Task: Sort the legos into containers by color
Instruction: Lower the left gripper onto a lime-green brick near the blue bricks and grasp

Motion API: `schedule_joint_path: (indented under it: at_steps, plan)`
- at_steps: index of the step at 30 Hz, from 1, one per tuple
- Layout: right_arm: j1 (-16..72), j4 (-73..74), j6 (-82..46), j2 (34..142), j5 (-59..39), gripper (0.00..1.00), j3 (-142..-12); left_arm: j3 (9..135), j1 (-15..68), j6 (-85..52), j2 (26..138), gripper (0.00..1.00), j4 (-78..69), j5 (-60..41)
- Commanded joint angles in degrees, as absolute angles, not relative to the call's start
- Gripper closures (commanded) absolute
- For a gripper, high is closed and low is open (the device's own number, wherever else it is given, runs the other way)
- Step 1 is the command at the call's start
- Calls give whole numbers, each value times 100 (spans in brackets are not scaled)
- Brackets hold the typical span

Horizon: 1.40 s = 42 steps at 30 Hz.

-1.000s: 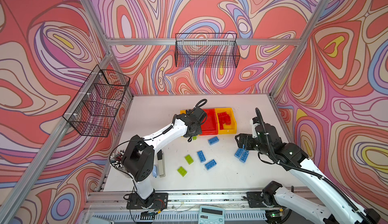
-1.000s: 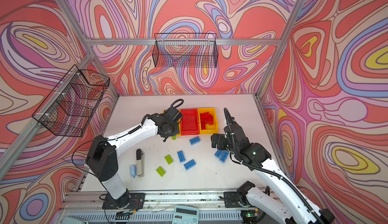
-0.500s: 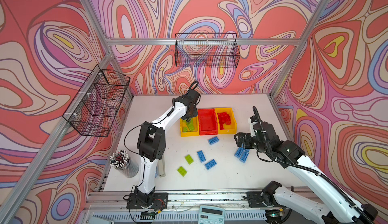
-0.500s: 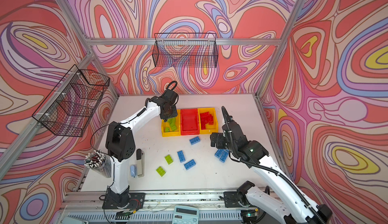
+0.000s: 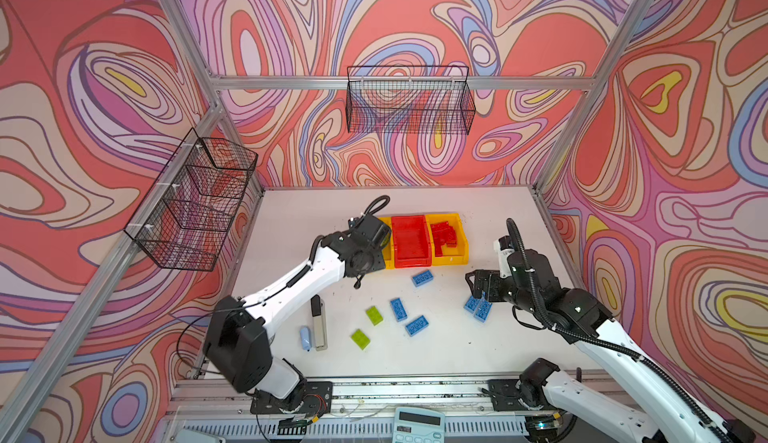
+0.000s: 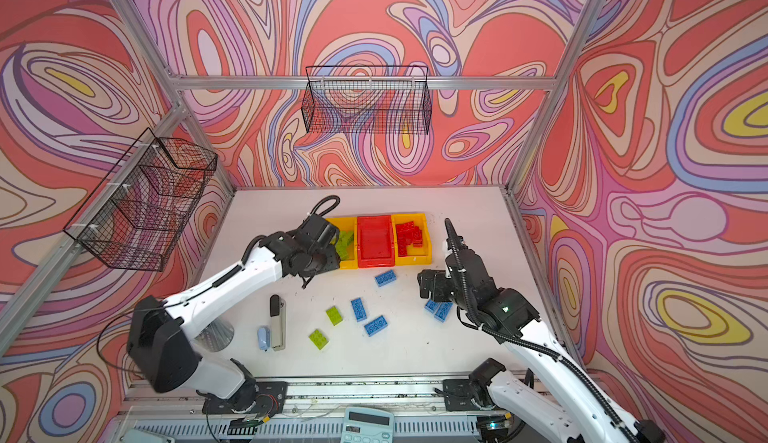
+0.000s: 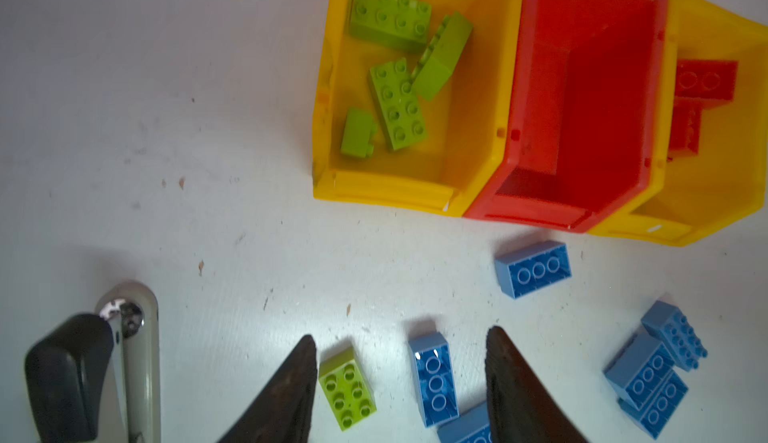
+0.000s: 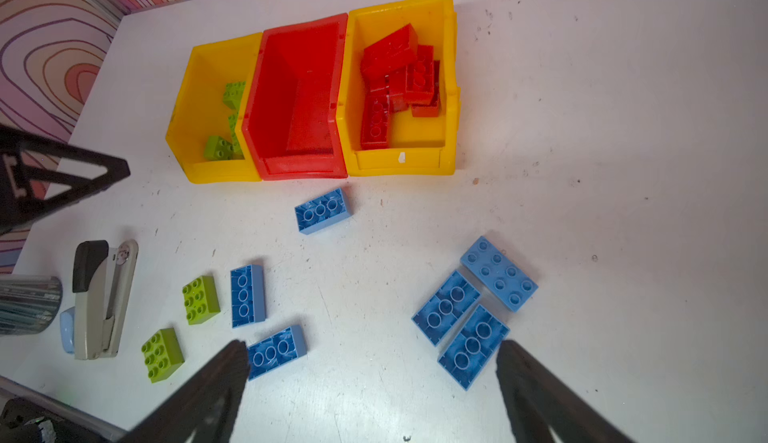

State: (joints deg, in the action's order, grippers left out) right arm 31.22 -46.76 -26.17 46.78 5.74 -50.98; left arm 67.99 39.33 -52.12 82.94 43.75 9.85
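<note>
Blue bricks [image 8: 473,345] nearest the right gripper [image 8: 372,347].
Wide open and empty, it hangs over two lying slantwise, front-right of the red bin [image 8: 305,169]; left gripper [image 7: 401,335] open, empty.

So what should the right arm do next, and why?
Probably lower the open right end effector onto the nearest blue brick and close: six blue bricks lie loose on the table, and the red bin stands empty.

red bricks [image 6: 409,235] sit in one yellow bin [image 6: 413,260]; blue bricks [image 6: 376,325] lie loose on the table [image 6: 415,353].
</note>
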Motion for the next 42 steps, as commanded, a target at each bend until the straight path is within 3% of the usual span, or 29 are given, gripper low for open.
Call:
schedule_joint_path:
  at_steps: [1, 9, 29, 32, 35, 38, 42]
  plan:
    - [3160, -4633, -2616, 4546, 387, 2, -5062, 5906, 4158, -6117, 7991, 44, 4213, 1167]
    - [3163, -4588, -2724, 4629, 212, 2, -4940, 5229, 4753, -6660, 8017, 44, 3780, 1025]
    - [3163, -4544, -2814, 5051, 395, 2, -5000, 4526, 4778, -6758, 9033, 47, 2748, 527]
    - [3162, -4531, -2786, 5055, 439, 2, -5003, 4551, 4777, -6708, 9179, 53, 2777, 484]
    - [3162, -4465, -2795, 5056, 431, 2, -4984, 4724, 4778, -6598, 9259, 71, 2999, 506]
    - [3164, -4387, -2795, 5071, 427, 2, -4975, 4983, 4779, -6486, 9201, 82, 3380, 708]
    - [3162, -4303, -2769, 5128, 433, 2, -5016, 5663, 4781, -6180, 9179, 86, 4108, 1143]
